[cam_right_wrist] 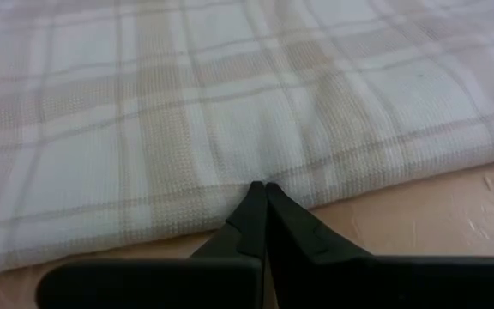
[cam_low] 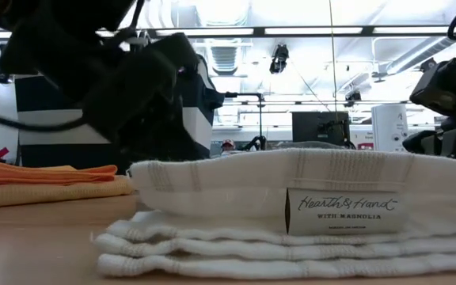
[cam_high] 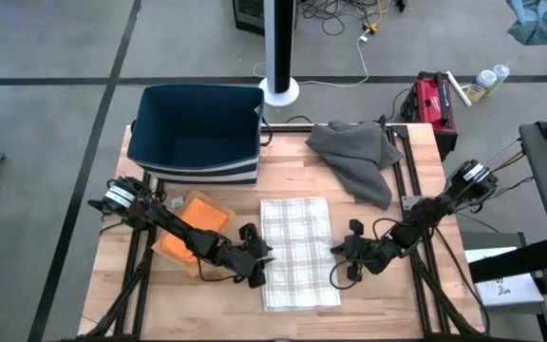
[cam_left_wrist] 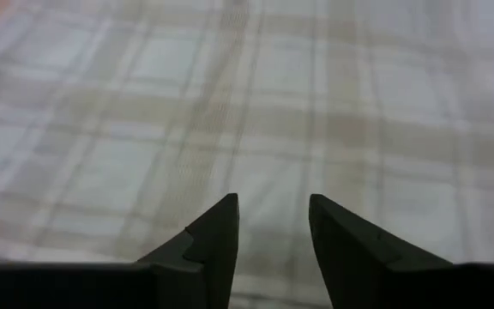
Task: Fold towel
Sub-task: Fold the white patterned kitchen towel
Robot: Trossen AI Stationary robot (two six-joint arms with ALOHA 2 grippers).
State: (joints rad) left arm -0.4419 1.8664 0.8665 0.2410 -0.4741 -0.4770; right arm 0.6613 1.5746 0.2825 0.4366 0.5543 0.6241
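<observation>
We take the plaid towel [cam_high: 298, 252] as our landmark: it lies folded into a long strip on the table [cam_high: 387, 304], its long axis running from the far side, toward the blue bin [cam_high: 198, 133], to the near edge.

Starting left of it, the orange cloth [cam_high: 193, 228] sits just beside the towel's far half. Then comes the left gripper [cam_high: 257, 262], low at the towel's left long edge, about midway along its length. Its fingers stand partly apart with nothing between them (the left wrist view shows only plaid weave past the tips).

On the towel's right long edge, roughly opposite, we find the right gripper [cam_high: 348, 255], its fingers pressed fully together and empty, tips right at the folded hem. Beyond the towel's far right corner lies a grey cloth [cam_high: 357, 157].

Both arms look equally near, one per long edge, so we judge any further fold would go across the short axis or end over end.
</observation>
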